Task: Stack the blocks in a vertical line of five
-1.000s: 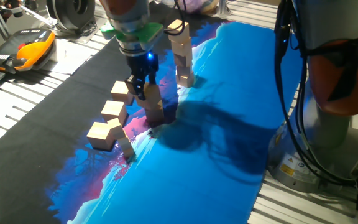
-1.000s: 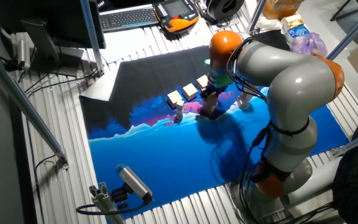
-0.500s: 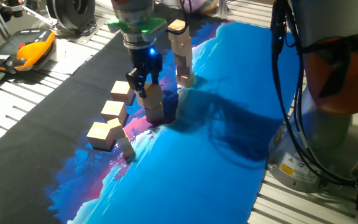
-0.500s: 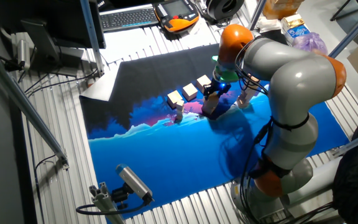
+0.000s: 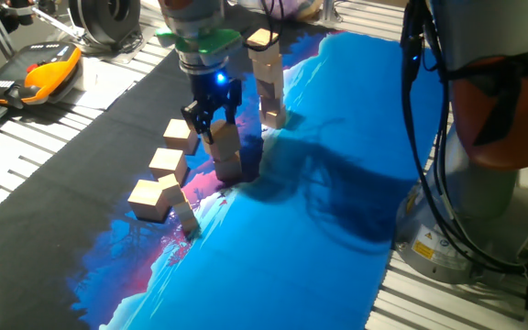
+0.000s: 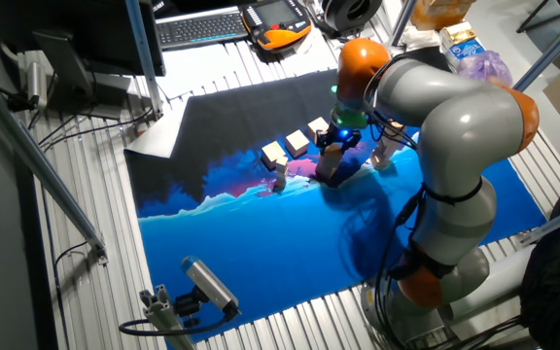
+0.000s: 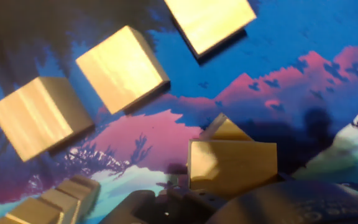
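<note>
Wooden blocks point(image 5: 225, 151) look light n stiff, prob a bit slick; fingers point(image 5: 211, 117) closed on the stack's top block, gripping its flat sides.

Three light-tan wooden cubes lie singly in a row on the mat's left side: the nearest point(image 5: 151, 199), the middle one point(image 5: 168, 163) and the farthest point(image 5: 181, 135), each slightly apart from the next. Just right of this row stands a short stack point(image 5: 227, 151), apparently two cubes high, though its top is partly hidden. Farther back stands a taller, slightly uneven column point(image 5: 268, 82), and a small stack of little blocks sits near the closest cube.
</note>
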